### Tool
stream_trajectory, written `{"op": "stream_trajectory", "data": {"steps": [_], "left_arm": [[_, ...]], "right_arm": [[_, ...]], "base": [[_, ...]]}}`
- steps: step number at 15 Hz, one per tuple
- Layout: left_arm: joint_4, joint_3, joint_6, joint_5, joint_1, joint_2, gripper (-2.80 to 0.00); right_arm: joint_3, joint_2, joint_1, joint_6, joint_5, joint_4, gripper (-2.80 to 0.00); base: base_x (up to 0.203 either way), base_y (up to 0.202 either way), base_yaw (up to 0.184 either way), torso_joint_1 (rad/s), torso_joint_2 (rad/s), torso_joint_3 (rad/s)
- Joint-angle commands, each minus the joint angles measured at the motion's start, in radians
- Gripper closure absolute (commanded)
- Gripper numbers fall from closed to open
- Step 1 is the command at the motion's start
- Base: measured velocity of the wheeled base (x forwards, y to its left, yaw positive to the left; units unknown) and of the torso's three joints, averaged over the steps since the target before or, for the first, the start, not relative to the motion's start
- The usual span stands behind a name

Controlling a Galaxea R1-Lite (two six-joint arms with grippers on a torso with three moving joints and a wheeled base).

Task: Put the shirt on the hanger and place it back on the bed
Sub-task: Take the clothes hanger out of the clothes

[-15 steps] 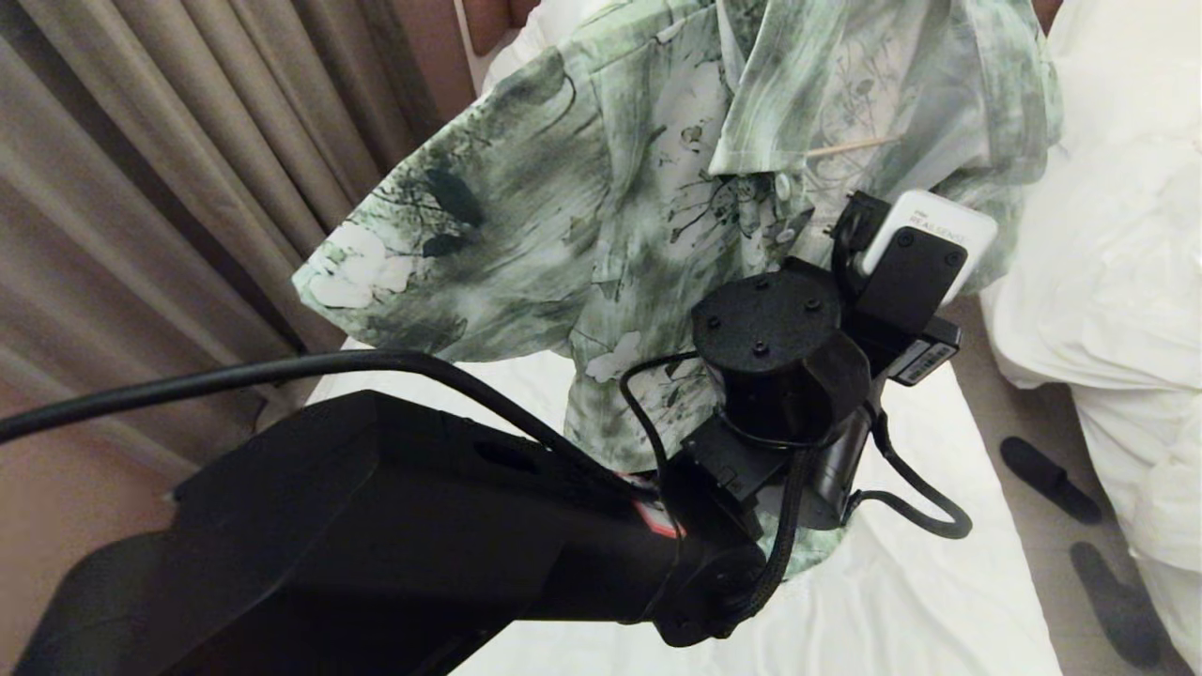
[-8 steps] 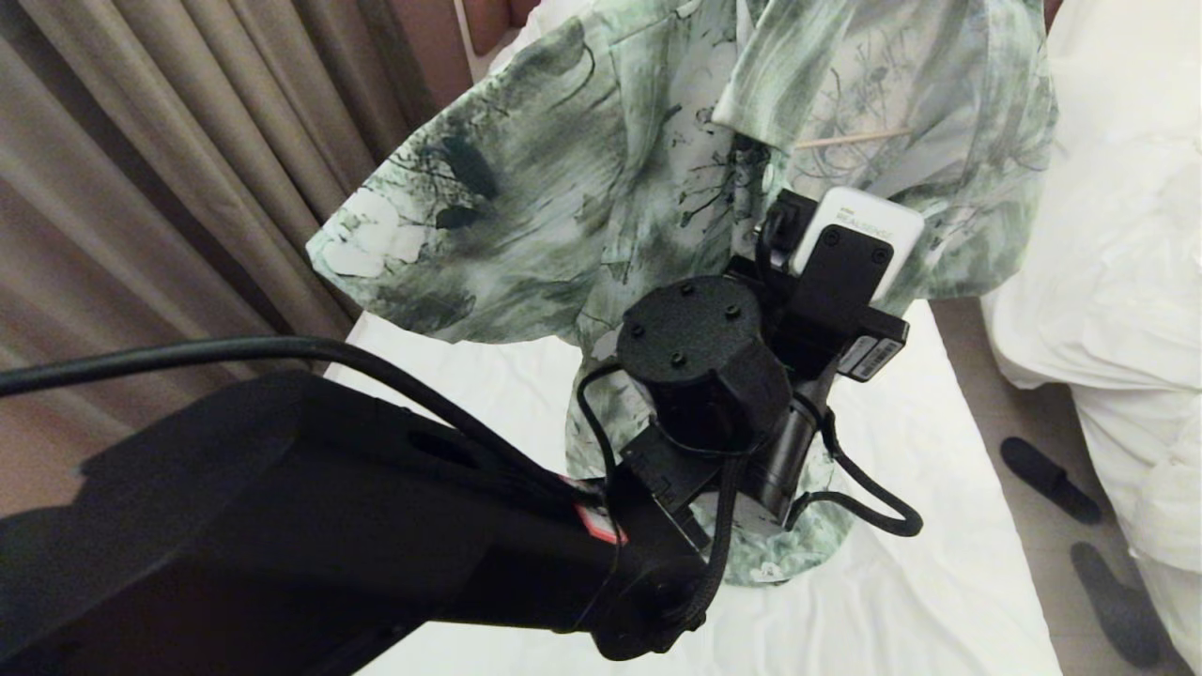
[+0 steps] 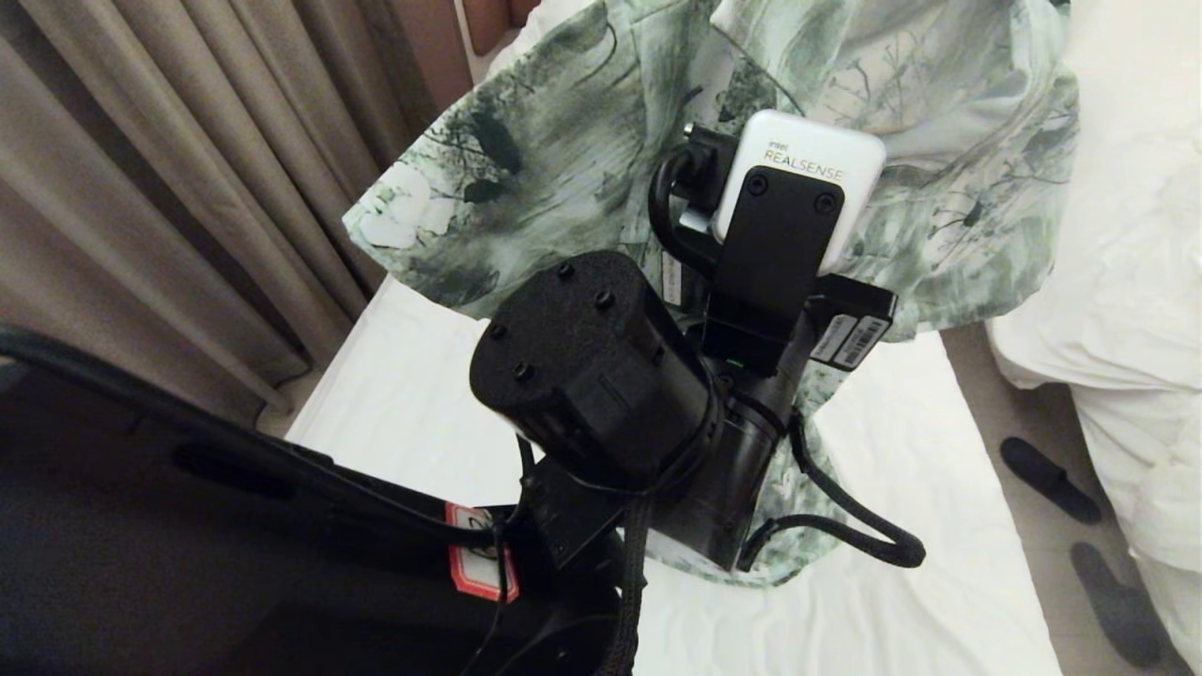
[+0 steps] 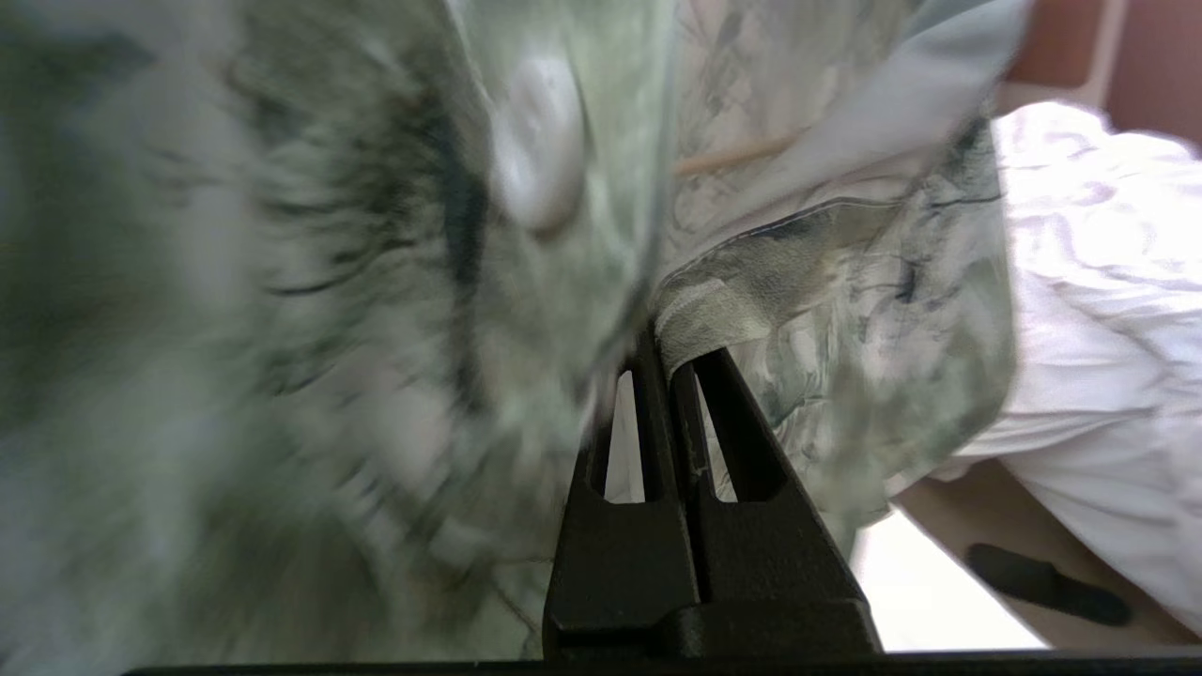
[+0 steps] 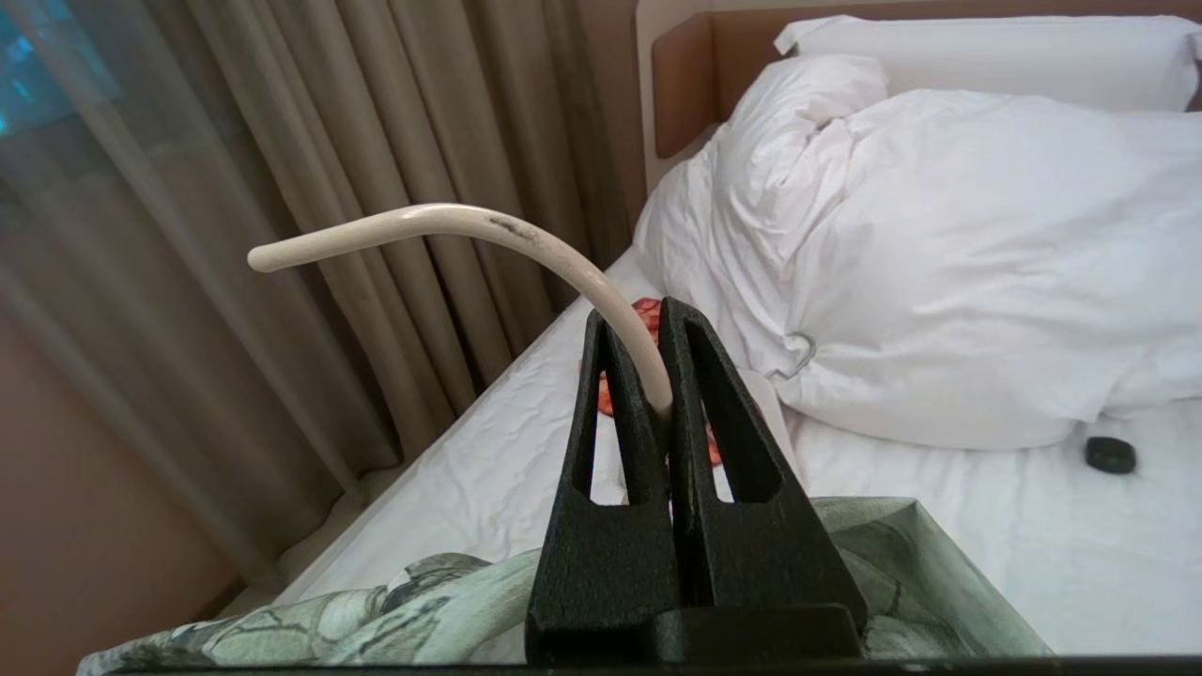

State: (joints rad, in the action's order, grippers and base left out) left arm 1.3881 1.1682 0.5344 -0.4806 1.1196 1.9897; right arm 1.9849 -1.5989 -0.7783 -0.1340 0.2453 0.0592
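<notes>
Below both grippers spreads the bed (image 3: 901, 451); the shirt (image 3: 563, 160) hangs above it, its front edge pinched in the left gripper (image 4: 662, 352), while the right gripper (image 5: 662, 399) clamps the hanger (image 5: 526, 239) hook above the collar.

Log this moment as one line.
left gripper: shut on shirt | right gripper: shut on hanger hook | shirt above bed

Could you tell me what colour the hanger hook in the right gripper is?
Cream, with a small dark scuff; the hook shows best in the right wrist view.
</notes>
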Motion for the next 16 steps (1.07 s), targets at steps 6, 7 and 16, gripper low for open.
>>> {"op": "stream_trajectory", "data": {"steps": [6, 7, 16], "left_arm": [[0.094, -0.129, -0.012, -0.024, 0.046, 0.008, 0.00], [0.107, -0.148, -0.016, -0.025, 0.045, 0.009, 0.00], [0.142, -0.173, -0.025, -0.024, -0.047, 0.018, 0.00]], "right_arm": [[0.000, 0.008, 0.015, -0.001, 0.000, 0.002, 0.00], [0.000, 0.010, 0.016, -0.001, 0.000, 0.001, 0.00], [0.000, 0.020, 0.030, -0.001, 0.000, -0.001, 0.00]], "base": [[0.000, 0.000, 0.000, 0.000, 0.00, 0.000], [0.000, 0.000, 0.000, 0.000, 0.00, 0.000], [0.000, 0.000, 0.000, 0.000, 0.00, 0.000]]}}
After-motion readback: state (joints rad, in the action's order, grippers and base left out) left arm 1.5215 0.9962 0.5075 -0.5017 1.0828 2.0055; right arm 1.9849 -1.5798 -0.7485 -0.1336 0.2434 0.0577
